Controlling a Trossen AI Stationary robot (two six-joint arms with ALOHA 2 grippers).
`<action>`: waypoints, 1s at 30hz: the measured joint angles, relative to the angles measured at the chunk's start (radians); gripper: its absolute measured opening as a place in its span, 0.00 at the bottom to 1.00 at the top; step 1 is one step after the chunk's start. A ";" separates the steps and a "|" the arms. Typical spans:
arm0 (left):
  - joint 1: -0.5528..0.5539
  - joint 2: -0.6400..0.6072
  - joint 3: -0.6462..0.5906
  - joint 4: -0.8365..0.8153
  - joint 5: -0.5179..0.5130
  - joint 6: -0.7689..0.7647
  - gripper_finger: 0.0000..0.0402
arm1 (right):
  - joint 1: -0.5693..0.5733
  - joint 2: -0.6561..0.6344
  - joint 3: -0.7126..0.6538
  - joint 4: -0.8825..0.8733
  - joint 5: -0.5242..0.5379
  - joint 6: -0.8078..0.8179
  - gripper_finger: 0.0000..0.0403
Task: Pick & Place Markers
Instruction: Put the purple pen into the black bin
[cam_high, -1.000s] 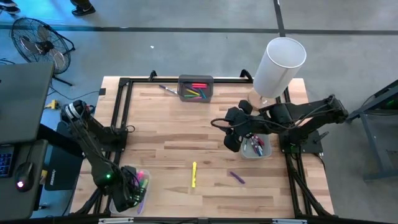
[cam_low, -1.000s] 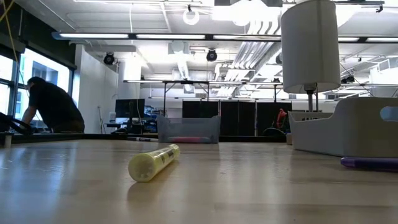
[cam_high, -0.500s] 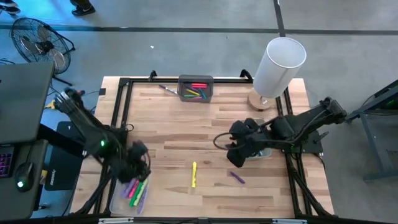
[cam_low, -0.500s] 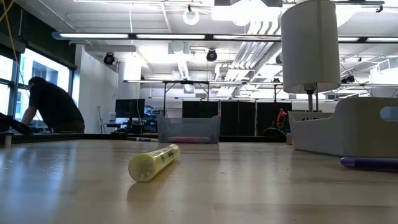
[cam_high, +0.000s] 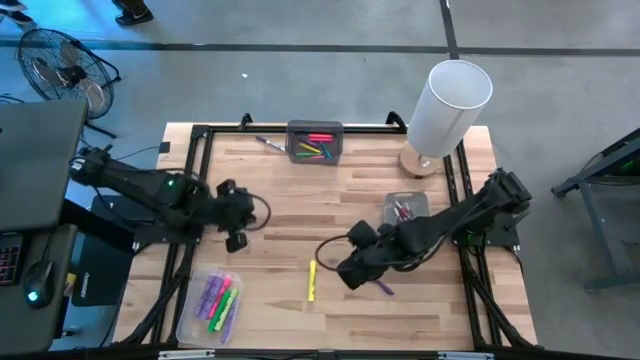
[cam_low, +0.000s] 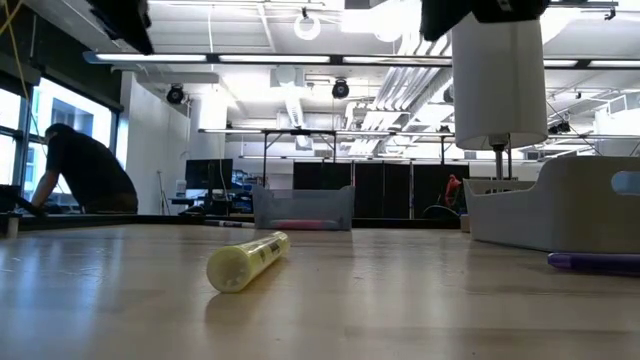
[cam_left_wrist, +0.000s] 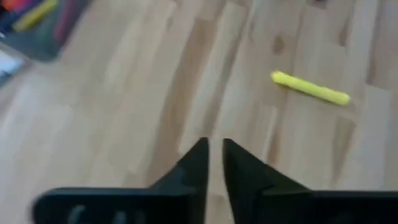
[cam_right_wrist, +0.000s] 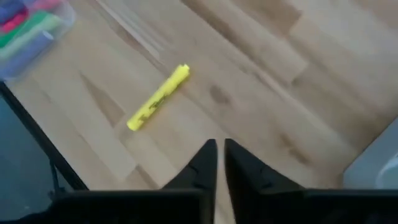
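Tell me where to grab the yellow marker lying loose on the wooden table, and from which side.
Grip the yellow cylindrical marker at mid-barrel, coming straight down from above. It lies flat on the wooden table with bare wood on both long sides, so set the jaws across its slim width.

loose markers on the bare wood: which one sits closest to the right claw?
The purple marker, lying just beside the right claw. The yellow marker lies farther off on the claw's other side; the pen is far away.

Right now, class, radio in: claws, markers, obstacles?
Left claw shut, empty. Right claw shut, empty, between yellow marker and purple marker. Nothing blocking either.
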 joint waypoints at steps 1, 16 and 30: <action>0.021 0.000 0.000 0.008 0.000 0.031 0.07 | 0.006 0.010 0.000 0.004 -0.008 0.030 0.02; 0.116 0.008 0.000 0.227 0.195 0.434 0.01 | 0.172 0.190 0.049 -0.167 -0.234 0.275 0.00; 0.116 0.118 -0.003 0.318 0.314 0.395 0.01 | 0.148 0.308 0.049 -0.233 -0.175 0.039 0.20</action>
